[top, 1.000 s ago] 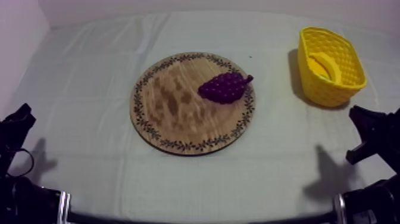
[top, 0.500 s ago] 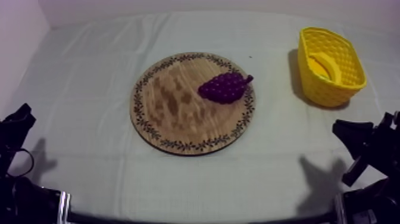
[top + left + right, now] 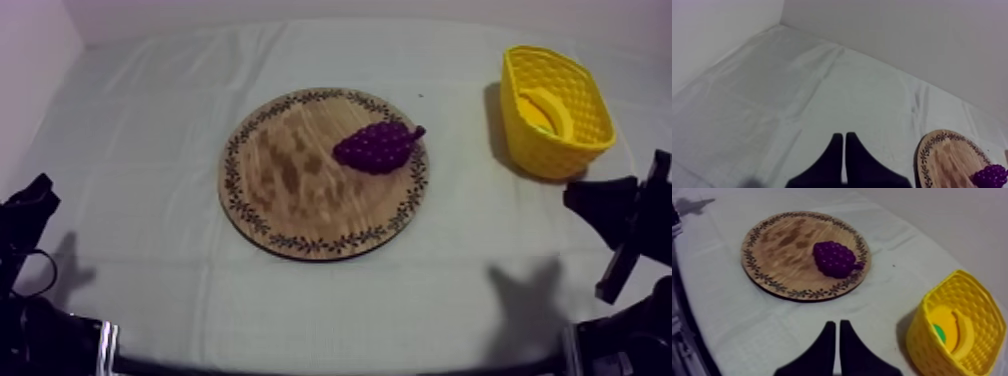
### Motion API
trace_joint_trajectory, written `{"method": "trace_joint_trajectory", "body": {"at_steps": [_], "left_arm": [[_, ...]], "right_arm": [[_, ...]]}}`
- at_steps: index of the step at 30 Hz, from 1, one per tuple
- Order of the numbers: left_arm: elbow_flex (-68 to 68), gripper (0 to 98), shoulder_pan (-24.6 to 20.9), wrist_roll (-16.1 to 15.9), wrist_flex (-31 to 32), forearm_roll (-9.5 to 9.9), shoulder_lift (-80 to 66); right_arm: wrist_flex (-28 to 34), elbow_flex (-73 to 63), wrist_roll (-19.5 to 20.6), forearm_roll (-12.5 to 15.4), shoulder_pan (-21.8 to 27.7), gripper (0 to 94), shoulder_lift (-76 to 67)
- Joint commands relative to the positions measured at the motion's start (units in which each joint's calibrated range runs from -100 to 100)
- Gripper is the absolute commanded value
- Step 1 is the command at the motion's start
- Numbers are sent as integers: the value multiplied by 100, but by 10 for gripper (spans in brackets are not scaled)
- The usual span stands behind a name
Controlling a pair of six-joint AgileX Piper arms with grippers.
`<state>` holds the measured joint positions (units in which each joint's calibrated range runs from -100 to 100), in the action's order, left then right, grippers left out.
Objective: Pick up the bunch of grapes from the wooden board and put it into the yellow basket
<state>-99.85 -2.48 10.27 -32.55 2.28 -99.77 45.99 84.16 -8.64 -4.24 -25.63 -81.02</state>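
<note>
The purple bunch of grapes [image 3: 377,147] lies on the right part of the round wooden board [image 3: 290,180] in mid-table. At the far right stands the yellow basket [image 3: 556,150]. My right gripper [image 3: 578,196] hovers at the right edge, just in front of the basket and well apart from the grapes. In the right wrist view its fingers [image 3: 837,325] lie together as a narrow wedge, shut on nothing, pointing towards the grapes [image 3: 834,259] and board [image 3: 779,243], with the basket [image 3: 922,338] beside them. My left gripper [image 3: 40,187] rests low at the left, shut [image 3: 844,136].
A banana [image 3: 547,108] lies inside the basket; beside it in the right wrist view [image 3: 958,330] a bit of something green [image 3: 940,334] shows. In the left wrist view the board's edge [image 3: 932,155] and the grapes [image 3: 991,176] lie past bare cloth.
My right arm has lifted off its resting place and shifted near the basket's front; its shadow slid left on the cloth. Left arm, grapes and basket have not moved.
</note>
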Motion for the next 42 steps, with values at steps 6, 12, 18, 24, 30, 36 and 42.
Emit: {"method": "trace_joint_trajectory", "body": {"at_steps": [6, 12, 18, 24, 30, 36, 42], "left_arm": [[-4, 0, -1, 2, -3, -1, 3], [-4, 0, -1, 2, -3, -1, 3], [-4, 0, -1, 2, -3, -1, 3], [-4, 0, -1, 2, -3, -1, 3], [-4, 0, -1, 2, -3, -1, 3], [-4, 0, -1, 2, -3, -1, 3], [-4, 0, -1, 2, -3, -1, 3]], "right_arm": [[1424, -2981, 147, 13, -314, 4, 2589], [2232, -4697, -42, -17, -348, 4, 4169], [2673, -5733, -498, -77, -277, 4, 5560], [2877, -6625, -871, -73, -58, 4, 6737], [3364, -7464, -1496, -119, 49, 5, 7723], [3850, -8061, -2162, -117, 161, 33, 8460], [4075, -8398, -2946, 15, 275, 83, 8720]]}}
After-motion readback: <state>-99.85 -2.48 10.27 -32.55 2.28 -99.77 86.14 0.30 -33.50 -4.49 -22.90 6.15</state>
